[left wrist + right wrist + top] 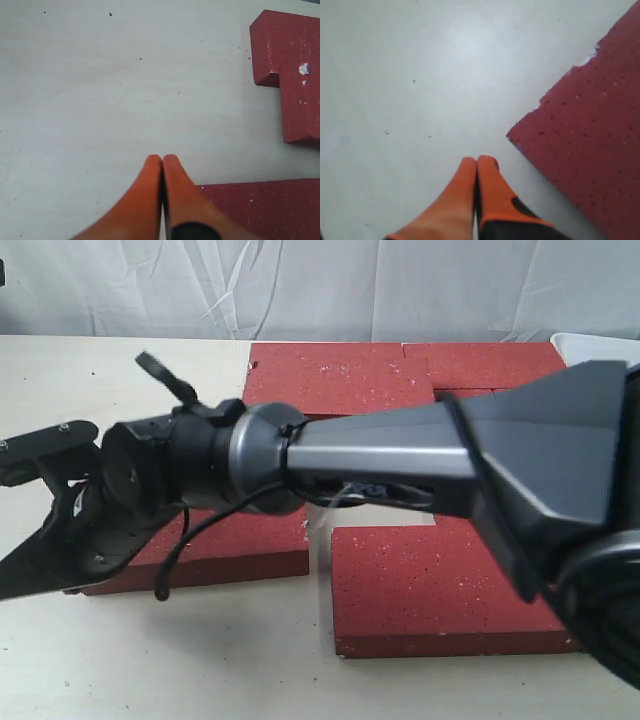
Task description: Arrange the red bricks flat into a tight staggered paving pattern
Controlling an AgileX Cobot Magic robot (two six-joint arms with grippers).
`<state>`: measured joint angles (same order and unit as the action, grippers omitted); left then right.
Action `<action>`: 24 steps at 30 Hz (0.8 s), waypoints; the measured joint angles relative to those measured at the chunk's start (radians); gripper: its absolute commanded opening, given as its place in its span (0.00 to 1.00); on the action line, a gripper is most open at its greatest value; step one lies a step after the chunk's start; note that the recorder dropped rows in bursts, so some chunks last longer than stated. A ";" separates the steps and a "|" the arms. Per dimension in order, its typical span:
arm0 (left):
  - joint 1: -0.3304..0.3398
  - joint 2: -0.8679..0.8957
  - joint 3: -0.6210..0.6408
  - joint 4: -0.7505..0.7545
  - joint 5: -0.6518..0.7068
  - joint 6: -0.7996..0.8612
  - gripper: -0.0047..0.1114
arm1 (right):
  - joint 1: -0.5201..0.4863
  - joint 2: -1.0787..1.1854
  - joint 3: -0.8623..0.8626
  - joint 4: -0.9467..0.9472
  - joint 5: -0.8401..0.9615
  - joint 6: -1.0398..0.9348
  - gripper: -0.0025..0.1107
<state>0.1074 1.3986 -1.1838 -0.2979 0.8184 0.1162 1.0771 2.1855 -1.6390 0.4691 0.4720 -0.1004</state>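
Our left gripper (162, 167) is pinched closed on nothing, well above the red bricks (260, 207). They lie flat, with a gap between the 2 near ones. Our right gripper (477, 167), likewise closed and empty, may skew a brick if we push off-centre.

1. The table (150, 670) is pale off-white with a few dark specks. Bare tabletop lies ahead of both the left gripper (162, 159) and the right gripper (478, 161).
2. One of the red bricks (260, 207) lies flat on it well below the left gripper's tips, to one side.
3. A stepped pair (295, 75) of bricks lies flat farther ahead of that gripper, on the same side.
4. A chipped brick (590, 150) lies flat near the right gripper, to one side and clear of its tips.
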 measured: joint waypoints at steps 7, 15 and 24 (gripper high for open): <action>0.000 -0.002 0.027 0.054 0.028 0.000 0.04 | -0.029 -0.136 0.000 -0.093 0.202 0.026 0.01; 0.002 -0.002 0.196 0.104 -0.026 0.000 0.04 | -0.066 -0.120 0.000 -0.171 0.379 0.074 0.01; 0.004 0.170 0.264 0.085 -0.072 0.000 0.04 | -0.066 -0.061 0.000 -0.183 0.413 0.100 0.01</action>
<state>0.1113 1.5683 -0.9203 -0.2128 0.7460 0.1162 1.0114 2.1243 -1.6390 0.2861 0.8853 0.0000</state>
